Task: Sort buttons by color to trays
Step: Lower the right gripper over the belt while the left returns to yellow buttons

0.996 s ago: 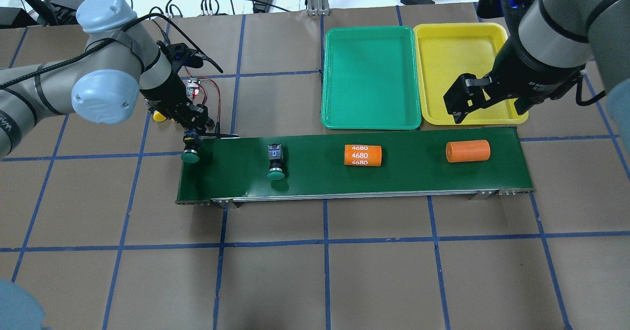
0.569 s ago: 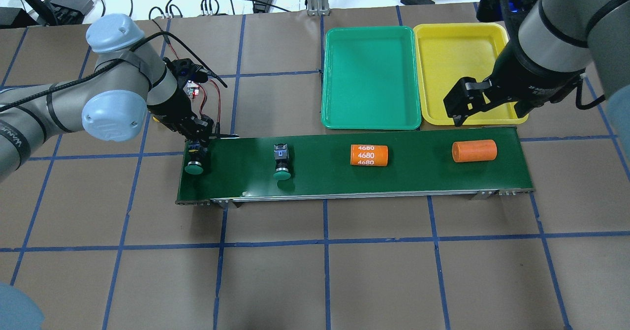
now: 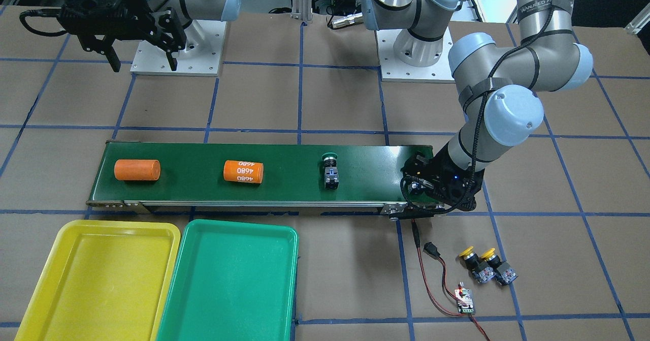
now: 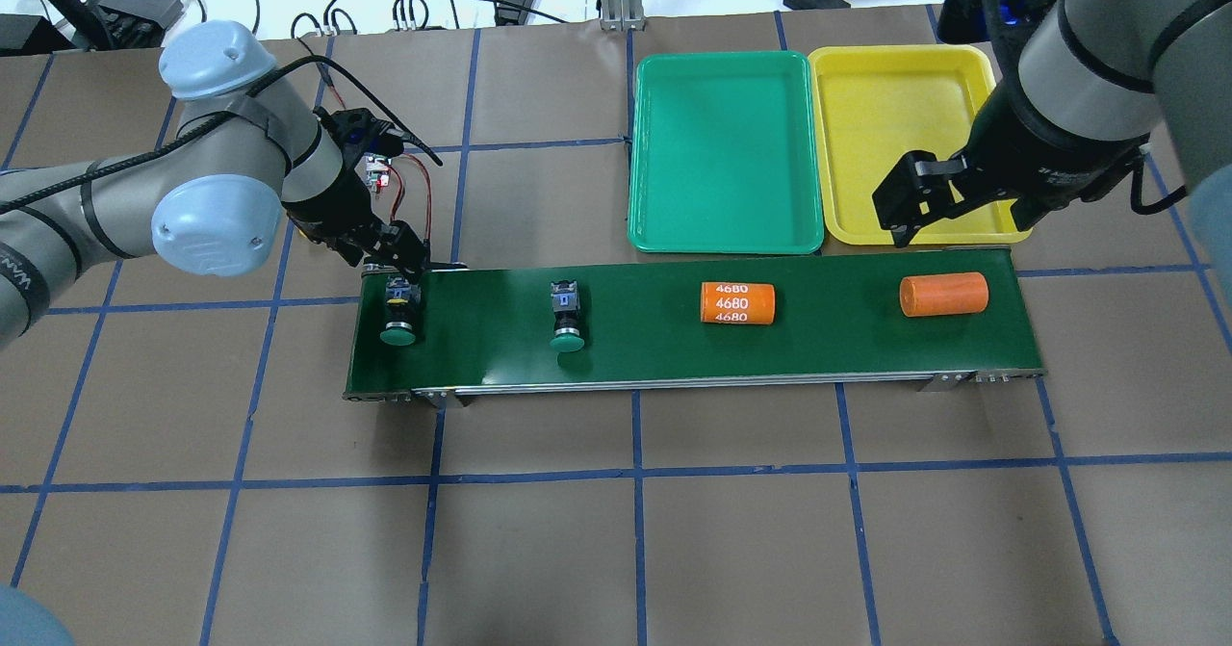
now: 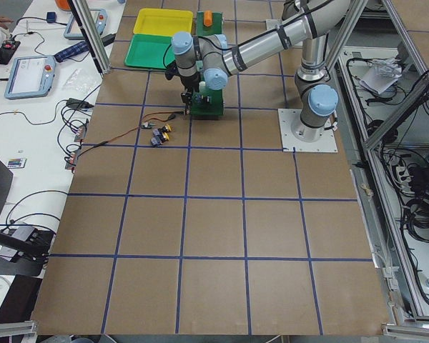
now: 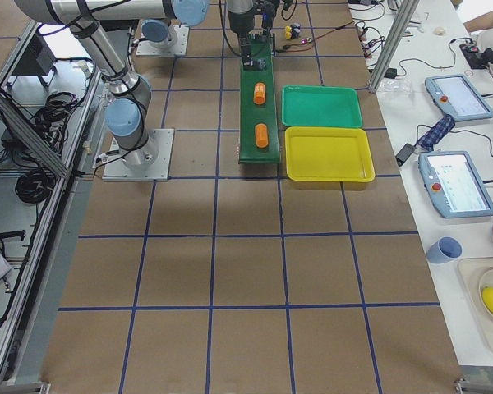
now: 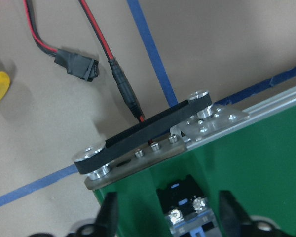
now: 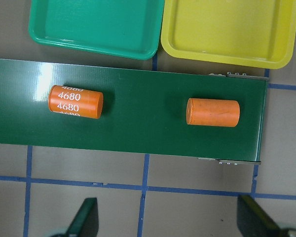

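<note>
Left gripper [image 7: 166, 207] spread, jaws straddling green button [image 4: 398, 314] lying at end of conveyor belt [image 4: 674, 348], not clamped. Take your hold across square body: likely rigid, light plastic. Domed cap would probably slip. Right gripper [image 8: 170, 219] spread, empty

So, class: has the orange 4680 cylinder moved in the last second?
Yes. In the overhead view the 4680 cylinder has shifted right along the belt, closer to the right corner of the fixed green tray.
</note>
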Robot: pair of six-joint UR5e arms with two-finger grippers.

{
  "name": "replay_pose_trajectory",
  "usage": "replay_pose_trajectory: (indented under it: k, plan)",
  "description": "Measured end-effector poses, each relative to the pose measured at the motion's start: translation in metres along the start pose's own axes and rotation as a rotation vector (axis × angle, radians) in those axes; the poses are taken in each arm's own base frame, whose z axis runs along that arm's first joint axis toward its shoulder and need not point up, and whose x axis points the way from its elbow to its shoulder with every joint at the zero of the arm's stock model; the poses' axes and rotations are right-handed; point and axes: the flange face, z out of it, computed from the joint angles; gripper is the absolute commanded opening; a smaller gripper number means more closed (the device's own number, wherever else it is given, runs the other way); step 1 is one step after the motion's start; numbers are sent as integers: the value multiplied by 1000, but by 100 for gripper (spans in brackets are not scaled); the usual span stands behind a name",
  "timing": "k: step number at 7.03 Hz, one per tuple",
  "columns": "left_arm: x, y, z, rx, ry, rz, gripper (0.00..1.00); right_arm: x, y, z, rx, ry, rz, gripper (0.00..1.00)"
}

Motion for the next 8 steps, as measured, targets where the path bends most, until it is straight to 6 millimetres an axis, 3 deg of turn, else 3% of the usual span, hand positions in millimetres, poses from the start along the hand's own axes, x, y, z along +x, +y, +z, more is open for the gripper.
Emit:
replay_pose_trajectory:
  k: [2,4,6,8]
  plan:
    - [-15,-4,-49,79,-48,-49,100,1,-5,30,-27,-2,2,100]
    - [-92,-4,-77,138,-70,-166,100,4,-39,90,-21,-2,3,100]
    - [-161,-17,-72,163,-77,-328,100,9,-92,162,7,6,18,100]
    - [-207,-53,-48,169,-67,-500,100,13,-124,206,42,10,71,100]
